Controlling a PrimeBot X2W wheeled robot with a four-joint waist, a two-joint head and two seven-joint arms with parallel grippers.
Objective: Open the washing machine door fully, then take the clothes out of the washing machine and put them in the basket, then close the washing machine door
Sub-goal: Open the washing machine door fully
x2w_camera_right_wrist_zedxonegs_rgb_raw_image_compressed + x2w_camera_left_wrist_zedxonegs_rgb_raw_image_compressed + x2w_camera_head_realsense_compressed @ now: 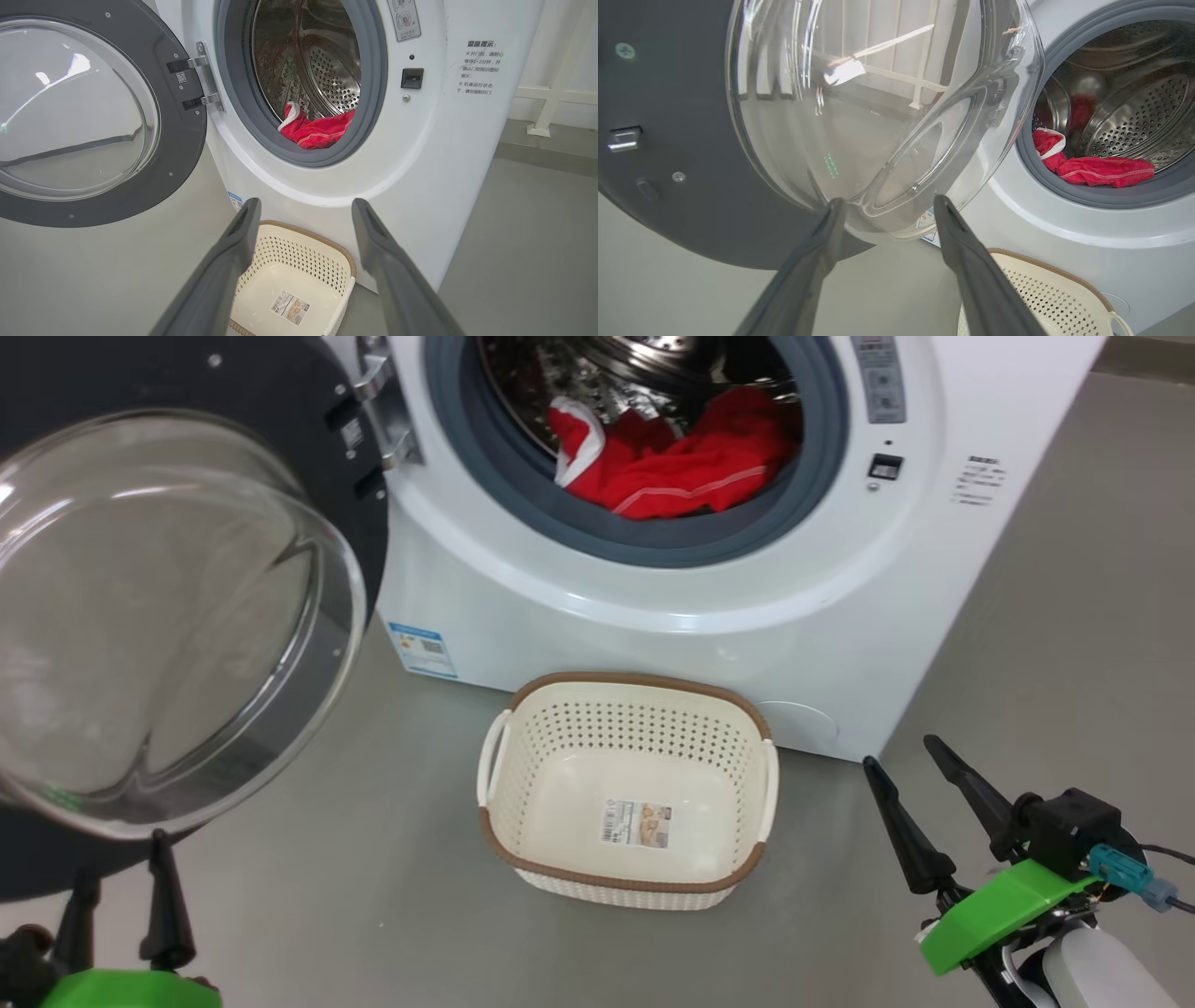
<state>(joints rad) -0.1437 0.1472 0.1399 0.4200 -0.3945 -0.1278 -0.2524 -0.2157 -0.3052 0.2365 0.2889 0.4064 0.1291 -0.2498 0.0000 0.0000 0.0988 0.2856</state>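
Left tool [888, 199], spread apart, just beneath the washing machine door [668, 140].

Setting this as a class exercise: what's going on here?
The washing machine door stands wide open. The red clothes lie inside the washing machine; the basket on the floor before it holds no clothes. Both grippers are open and hold nothing: the left gripper near the door's glass, the right gripper beside the basket.

The floor [280, 859] is smooth and grey. The white washing machine [653, 644] stands on it, and the cream basket [635, 728] sits just in front of this machine.
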